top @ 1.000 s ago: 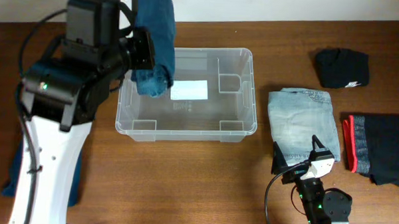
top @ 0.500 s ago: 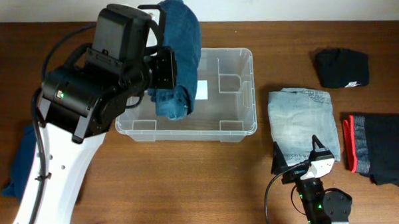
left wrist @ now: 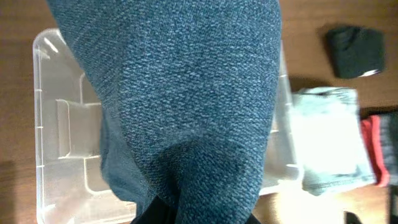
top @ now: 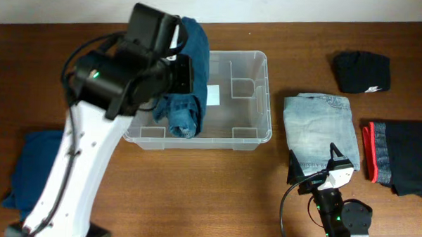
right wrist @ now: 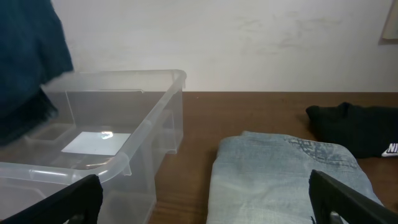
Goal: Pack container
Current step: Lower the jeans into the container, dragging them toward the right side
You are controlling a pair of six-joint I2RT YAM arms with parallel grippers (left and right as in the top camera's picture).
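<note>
Left end effector (top: 180, 74) grips the blue garment (top: 185, 112), I think; cloth hides its fingers from me. Garment hangs into the container (top: 266, 99), left half. Container stands mid-bench (top: 194, 195). Right end effector (top: 313, 163) gapes wide, empty, at the folded jeans' (top: 320, 122) near edge.

A robotics lab bench, judging by the white robot arm (top: 68, 177), bare wooden table (top: 194, 195) and plain white wall (right wrist: 249, 37)

Container (top: 224, 139) clear, white label (right wrist: 99, 142); blue denim garment (top: 187, 103); pale-blue jeans (top: 320, 129); black shirt (top: 360, 71); brown table (top: 194, 195).
</note>
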